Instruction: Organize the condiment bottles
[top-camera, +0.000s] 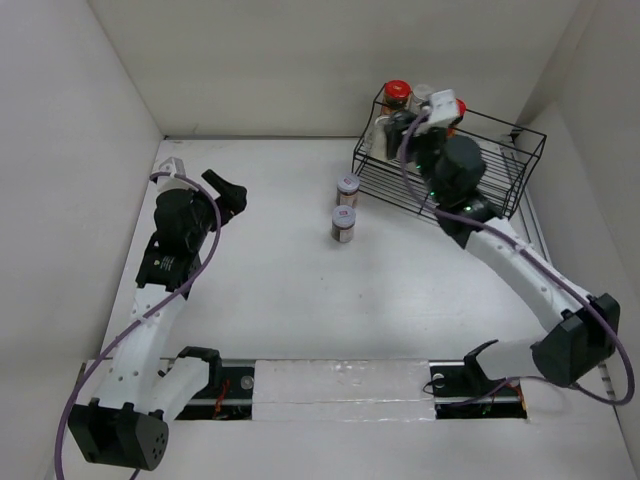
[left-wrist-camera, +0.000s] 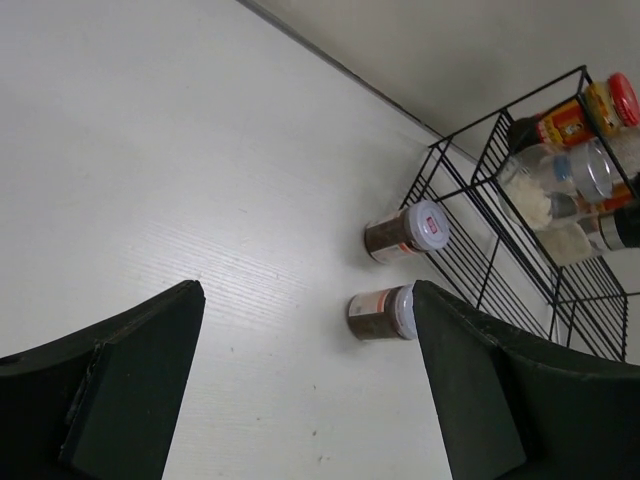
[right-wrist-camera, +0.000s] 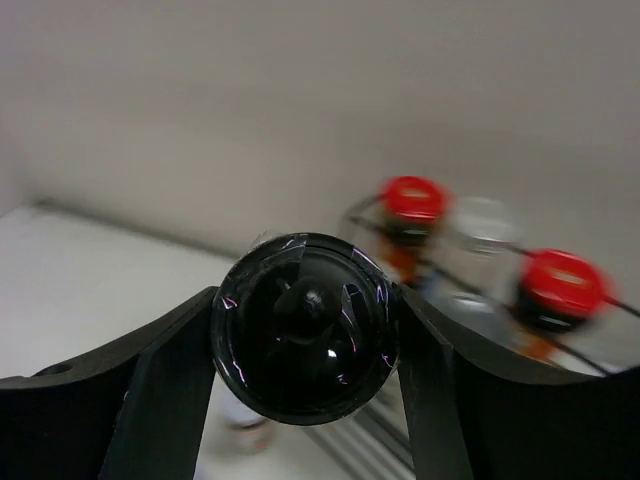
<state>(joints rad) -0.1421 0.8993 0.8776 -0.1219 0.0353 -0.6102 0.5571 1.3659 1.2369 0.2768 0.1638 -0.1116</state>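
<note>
Small glass spice jar with glossy black lid: light, rigid, slick-sided, probably breakable if dropped; best gripped across lid or shoulder. Jar held above left end of black wire rack, near red-lidded jars inside. Right gripper clamped on its lid. Two silver-lidded, brown-filled jars stand on white table just beside rack. Left gripper spread wide, empty.

Left gripper sits at 6 o'clock, dark fingers spread wide with nothing between them. Two brown-filled jars with silvery lids are out on the white table. The upper jar is at about 3 o'clock and the lower jar is near it at roughly 4, not touching. Both are just beside the black wire rack. Inside the rack at 2 o'clock there's a red-lidded jar, plus a pale-filled jar.
</note>
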